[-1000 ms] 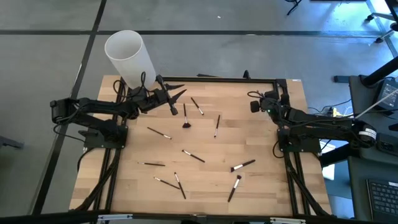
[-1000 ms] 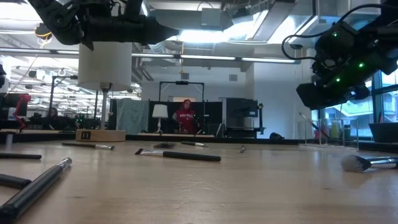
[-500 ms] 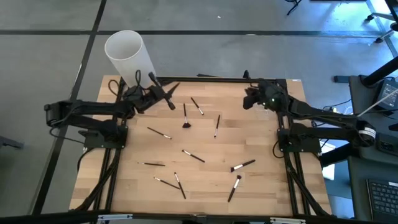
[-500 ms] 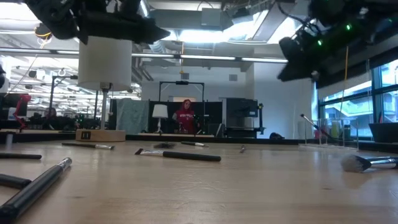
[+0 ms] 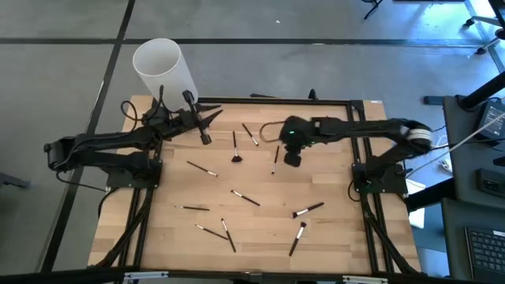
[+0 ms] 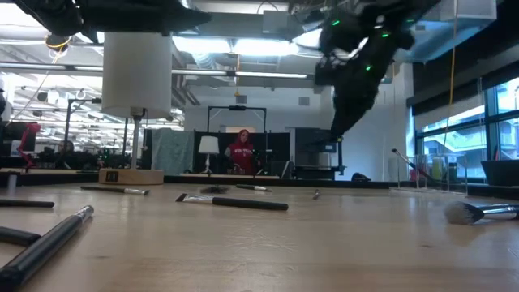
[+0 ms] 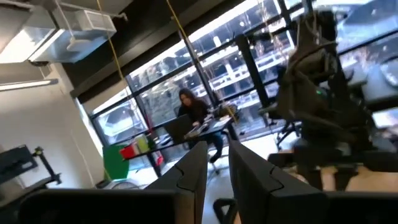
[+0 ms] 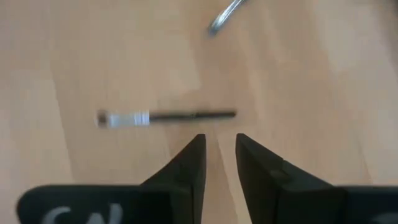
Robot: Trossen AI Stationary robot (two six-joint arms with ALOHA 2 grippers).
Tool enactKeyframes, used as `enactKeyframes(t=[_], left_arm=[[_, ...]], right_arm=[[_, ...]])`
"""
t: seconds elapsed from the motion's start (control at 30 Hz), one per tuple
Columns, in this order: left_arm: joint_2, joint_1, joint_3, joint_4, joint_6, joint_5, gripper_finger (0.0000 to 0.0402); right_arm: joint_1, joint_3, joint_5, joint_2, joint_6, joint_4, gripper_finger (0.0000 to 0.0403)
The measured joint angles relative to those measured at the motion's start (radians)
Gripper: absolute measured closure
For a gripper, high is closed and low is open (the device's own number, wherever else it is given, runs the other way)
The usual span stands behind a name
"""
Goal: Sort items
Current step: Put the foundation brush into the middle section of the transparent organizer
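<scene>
Several slim dark makeup brushes lie flat on the wooden table [image 5: 331, 189], among them one [image 5: 275, 160] right beside my right gripper [image 5: 290, 158]. That gripper hangs open above the table, pointing steeply down. In the right wrist view its fingers [image 8: 220, 140] stand just short of this brush [image 8: 166, 116], which lies crosswise with its silver ferrule [image 8: 127, 118] to one side. My left gripper [image 5: 215, 112] is raised at the far left beside the white cylinder [image 5: 162, 69]. It points about level, and its fingers [image 7: 217, 149] are a narrow gap apart with nothing seen between their tips.
More brushes lie at the table's middle [image 5: 245, 197], near left [image 5: 211, 230] and near right [image 5: 308, 209]. A black frame rail [image 5: 276, 99] runs along the far edge. Beyond the table, a person in red [image 6: 242, 150] sits in the room.
My right gripper has swung from the table's far right corner toward the middle and tipped steeply downward over a brush. My left gripper has drawn back toward the left edge and the white cylinder, rising a little. No brush has moved.
</scene>
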Motion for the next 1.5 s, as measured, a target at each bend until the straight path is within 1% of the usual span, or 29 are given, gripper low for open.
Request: enactKeyframes(t=[0.17,0.33,0.47,0.63,0.8,0.9,1.1,1.27,1.5], left_arm=[[0.023,0.000,0.000,-0.002,0.033,-0.087,0.0341],[0.042,0.000,0.000,-0.025,0.070,-0.186,0.0341],[0.054,0.000,0.000,-0.028,0.073,-0.228,0.0339],[0.054,0.000,0.000,-0.035,0.072,-0.224,0.0341],[0.053,0.000,0.000,-0.033,0.078,-0.223,0.0339],[0.053,0.000,0.000,-0.028,0.077,-0.222,0.0339],[0.053,0.000,0.000,-0.027,0.077,-0.221,0.0342],[0.053,0.000,0.000,-0.027,0.078,-0.221,0.0342],[0.053,0.000,0.000,-0.027,0.080,-0.221,0.0343]], right_arm=[[0.030,0.170,0.001,0.169,-0.248,-0.161,0.0314],[0.073,0.279,-0.002,0.288,-0.444,-0.176,0.0314],[0.113,0.325,0.000,0.357,-0.581,-0.206,0.0314],[0.158,0.337,0.006,0.409,-0.717,-0.266,0.0315],[0.184,0.337,0.080,0.430,-0.756,-0.247,0.0314],[0.184,0.337,0.086,0.431,-0.767,-0.244,0.0315],[0.178,0.337,0.063,0.432,-0.810,-0.242,0.0315],[0.166,0.338,0.009,0.444,-0.820,-0.201,0.0315],[0.155,0.339,0.006,0.478,-0.840,-0.218,0.0315]])
